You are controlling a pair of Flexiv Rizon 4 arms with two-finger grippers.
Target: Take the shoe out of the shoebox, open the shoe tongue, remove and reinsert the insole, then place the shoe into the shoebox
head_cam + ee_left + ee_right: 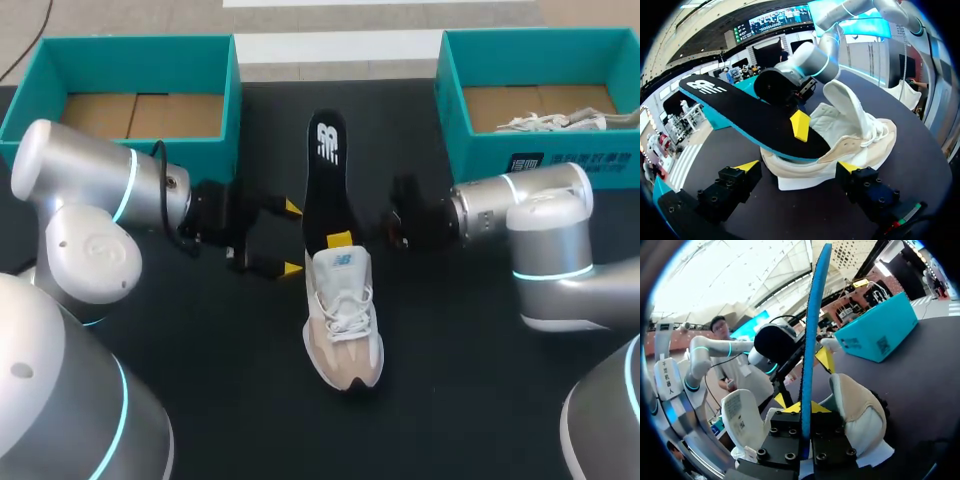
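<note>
Right gripper (340, 240) clamps the black insole (322, 175) at centre frame, its lower end in the beige sneaker (343, 320). Left gripper (290, 238) gapes wide just left of them. Black table (200, 350); teal shoeboxes upper left (130, 65) and upper right (480, 150).

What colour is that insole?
The insole is black with a blue edge; clearest in left wrist view.

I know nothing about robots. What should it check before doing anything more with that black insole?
1. Right fingers clamped on the insole: ok.
2. Insole's lower end in the shoe opening: ok.
3. Tongue folded open: ok, it stands up clear of the opening.
4. Left fingers steadying the shoe: not ok, they are open near the heel, not gripping.
5. Shoe upright on the table: ok.
6. Left shoebox free for the shoe: ok, only its cardboard floor shows.
</note>
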